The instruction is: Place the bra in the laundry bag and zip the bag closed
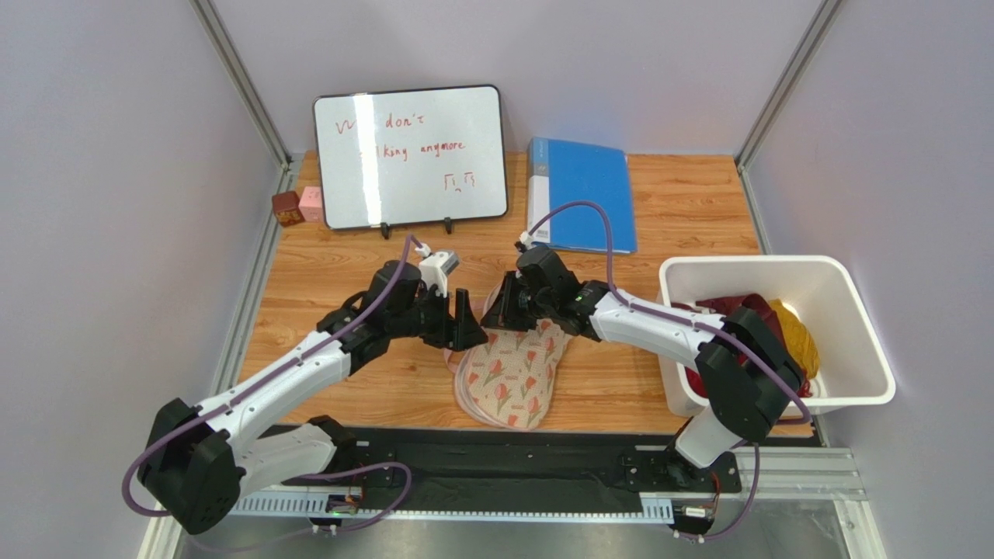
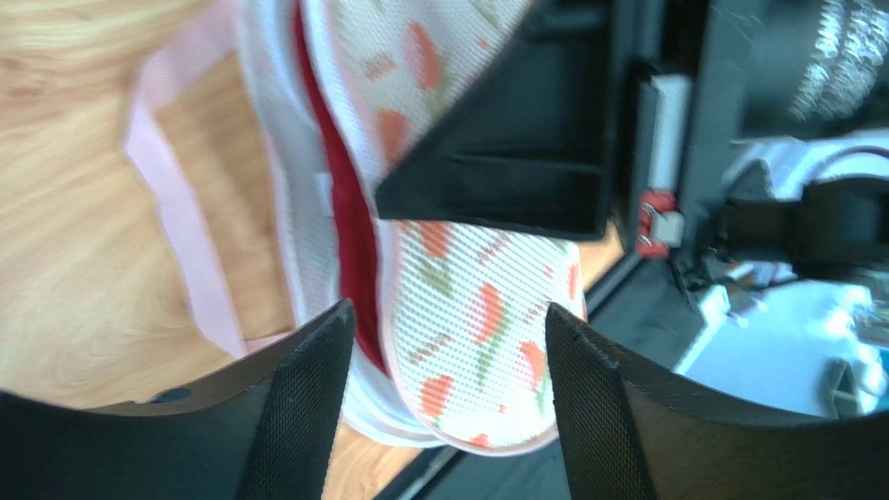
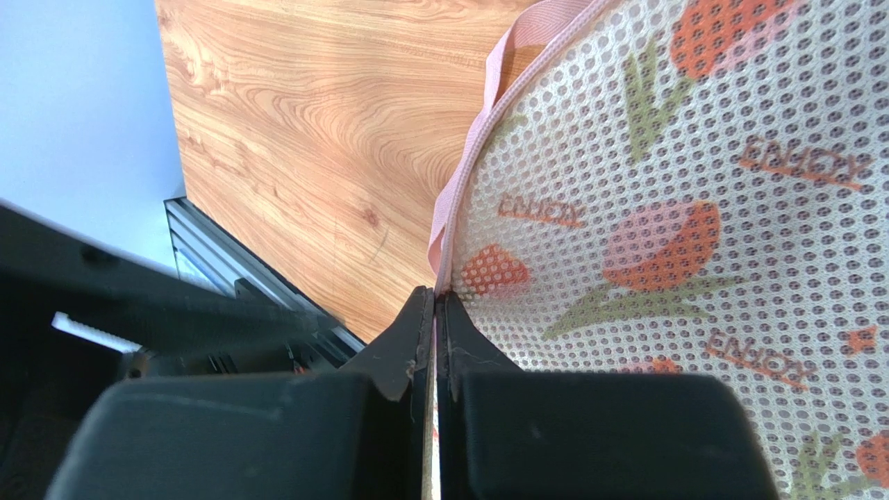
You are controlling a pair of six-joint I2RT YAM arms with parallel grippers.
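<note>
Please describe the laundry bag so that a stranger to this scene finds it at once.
On the wooden table, look in front of the whiteboard, left of the white bin. There lies the laundry bag, a bean-shaped mesh pouch; it alone bears a tulip print and pink trim.

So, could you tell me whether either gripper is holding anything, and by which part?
The right gripper is shut on the bag at its pink-trimmed edge. The left gripper is open above the bag, holding nothing.

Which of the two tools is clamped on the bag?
The right tool: its jaws are shut on the pink edge trim of the bag. The left tool is open over the bag, gripping nothing.
</note>
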